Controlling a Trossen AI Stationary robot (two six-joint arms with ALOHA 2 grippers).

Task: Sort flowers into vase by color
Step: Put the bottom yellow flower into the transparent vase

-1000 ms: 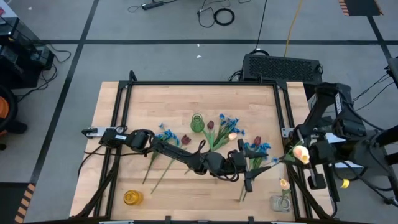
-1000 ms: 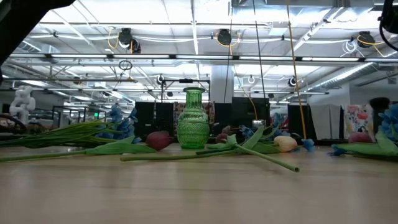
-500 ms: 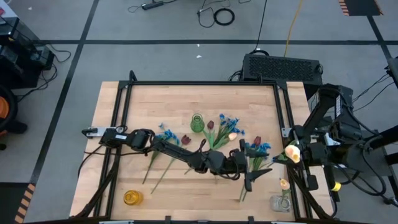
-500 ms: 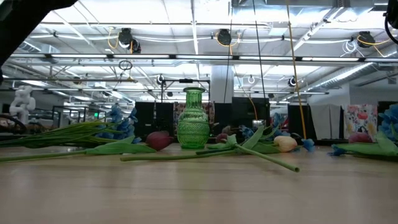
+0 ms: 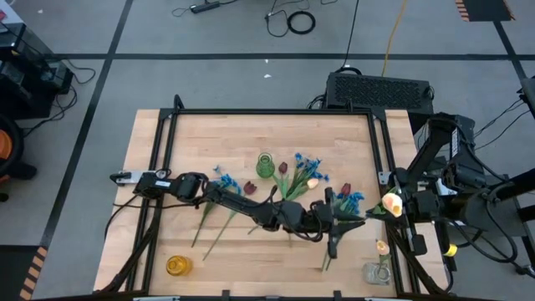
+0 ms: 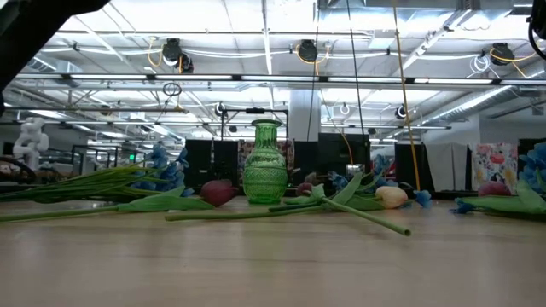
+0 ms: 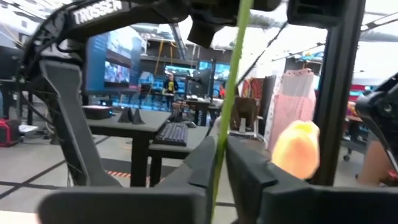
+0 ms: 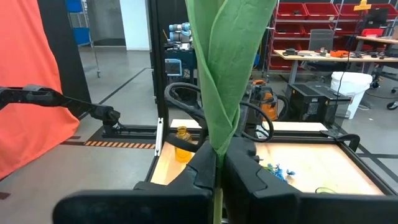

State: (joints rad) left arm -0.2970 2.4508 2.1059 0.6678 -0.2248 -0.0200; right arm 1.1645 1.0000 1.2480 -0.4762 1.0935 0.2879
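A cream-yellow tulip (image 5: 390, 203) hangs above the table's right edge, held between both grippers. My right gripper (image 5: 399, 203) is shut on it beside the head. My left gripper (image 5: 340, 222), reaching across from the left, is shut on its green stem (image 5: 358, 216). Blue blossoms (image 5: 309, 164), dark red tulips (image 5: 249, 188) and another cream tulip (image 5: 313, 183) lie on the table around the green vase (image 5: 265, 165). An amber vase (image 5: 178, 266) stands near left. A clear vase (image 5: 376, 272) near right holds one cream tulip (image 5: 382, 247). My left gripper pinches the thin stem (image 7: 225, 118) between its two fingers, coming about level from the table's left. The tulip's head (image 7: 298, 149) shows just beyond the fingers. The stem is clear of the table. My right gripper pinches the stem where a long green leaf (image 8: 227, 74) wraps it, between its two fingers (image 8: 249, 171). The leaf stands up out of the fingers. The flower is lifted clear of the table.
In the low view the green vase (image 6: 265, 162) stands mid-table with stems and leaves (image 6: 281, 211) lying around its foot. A black frame rail (image 5: 380, 159) runs along the table's right side. Bare wood lies along the far edge (image 5: 267, 130).
My left gripper has shut on the cream tulip's stem; its fingers stood apart on either side of the stem before. The flower stays lifted in my right gripper.
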